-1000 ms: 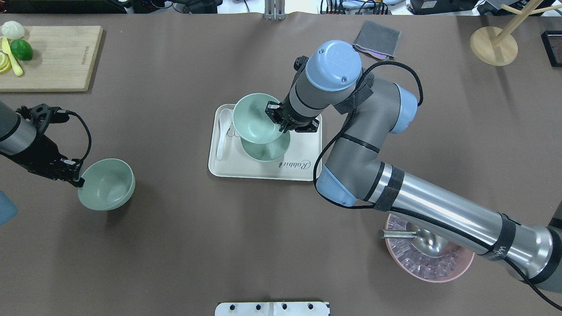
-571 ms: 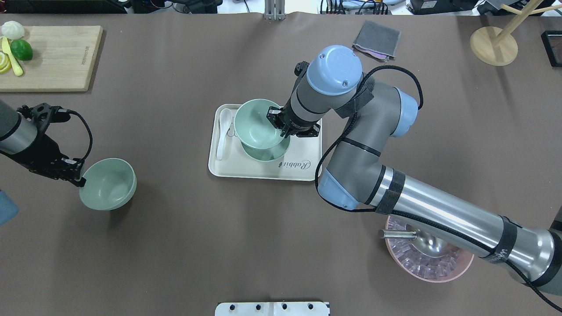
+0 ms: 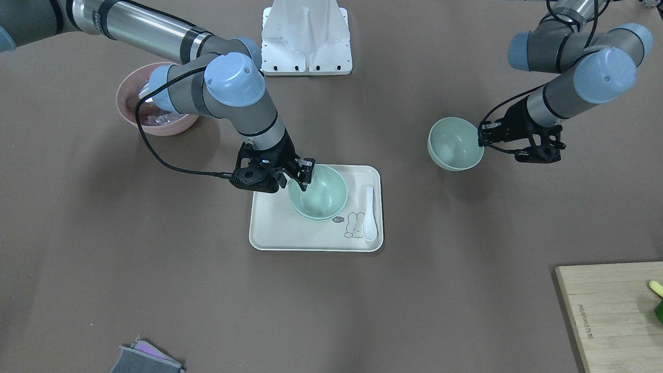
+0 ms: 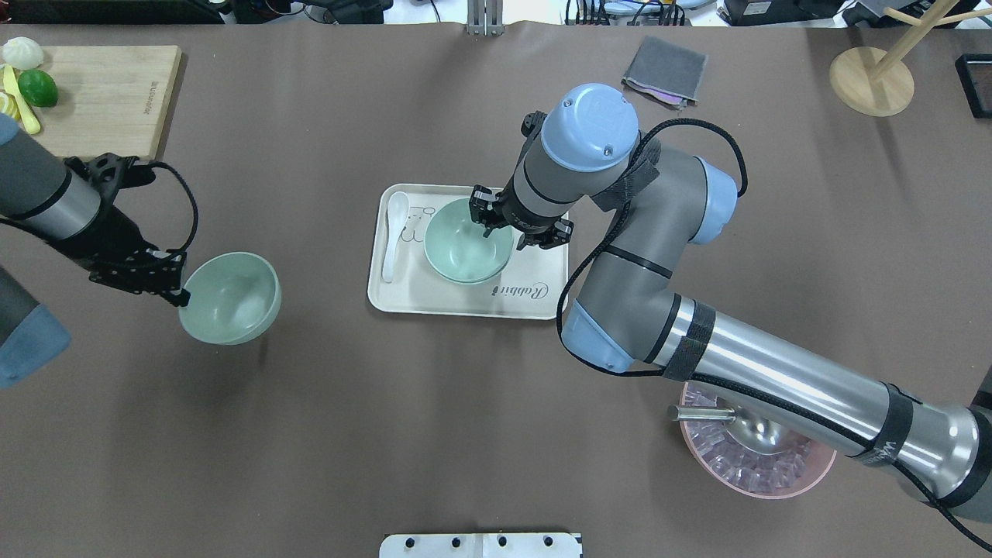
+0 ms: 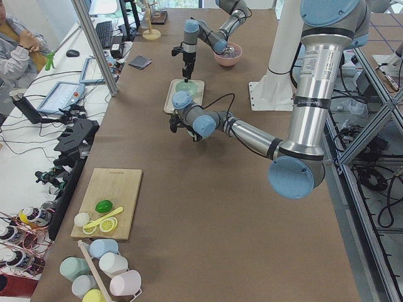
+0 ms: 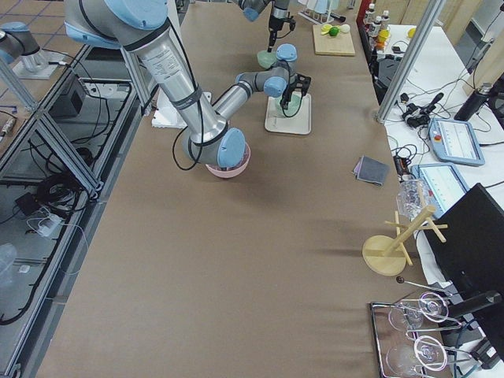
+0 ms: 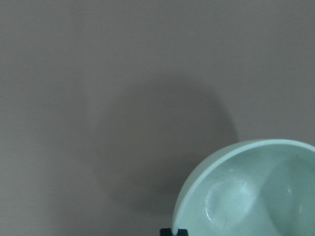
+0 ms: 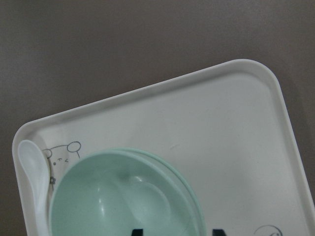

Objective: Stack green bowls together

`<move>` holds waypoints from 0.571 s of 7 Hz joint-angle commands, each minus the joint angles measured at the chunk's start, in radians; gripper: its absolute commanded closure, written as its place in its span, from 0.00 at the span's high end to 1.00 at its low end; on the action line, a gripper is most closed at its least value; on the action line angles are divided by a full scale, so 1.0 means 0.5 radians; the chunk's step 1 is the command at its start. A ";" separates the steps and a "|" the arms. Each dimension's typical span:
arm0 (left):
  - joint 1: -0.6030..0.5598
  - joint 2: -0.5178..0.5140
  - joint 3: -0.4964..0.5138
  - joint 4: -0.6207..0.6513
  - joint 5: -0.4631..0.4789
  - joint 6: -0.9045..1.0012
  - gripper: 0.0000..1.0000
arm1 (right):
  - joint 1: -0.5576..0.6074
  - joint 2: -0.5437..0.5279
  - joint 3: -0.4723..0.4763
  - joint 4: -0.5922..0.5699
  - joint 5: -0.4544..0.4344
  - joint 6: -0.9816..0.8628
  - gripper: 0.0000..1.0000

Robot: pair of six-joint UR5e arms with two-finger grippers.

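Observation:
Two green bowls (image 4: 465, 249) sit nested on the cream tray (image 4: 465, 298), also in the front view (image 3: 317, 192) and the right wrist view (image 8: 123, 196). My right gripper (image 4: 496, 231) hangs over the top bowl's right rim with its jaws spread apart on either side of the rim, not pinching it. My left gripper (image 4: 180, 294) is shut on the left rim of the third green bowl (image 4: 230, 298) and holds it above the table, left of the tray. That bowl shows in the left wrist view (image 7: 251, 191) with its shadow below.
A white spoon (image 4: 394, 232) lies on the tray's left side. A pink bowl with a metal scoop (image 4: 756, 457) stands under the right arm. A cutting board (image 4: 93, 101) with fruit is far left, a grey cloth (image 4: 665, 70) and a wooden stand (image 4: 872, 77) far right.
My right gripper lowered its bowl into the bowl on the tray and opened. My left gripper carried the third bowl rightward toward the tray.

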 commanded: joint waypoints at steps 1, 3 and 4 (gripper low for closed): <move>0.001 -0.430 0.020 0.216 -0.012 -0.296 0.00 | 0.137 -0.109 0.148 -0.010 0.189 -0.027 1.00; 0.010 -0.783 0.179 0.291 0.000 -0.514 0.00 | 0.425 -0.449 0.421 -0.013 0.444 -0.210 1.00; 0.019 -0.973 0.320 0.290 0.003 -0.610 0.00 | 0.536 -0.579 0.498 -0.019 0.482 -0.330 1.00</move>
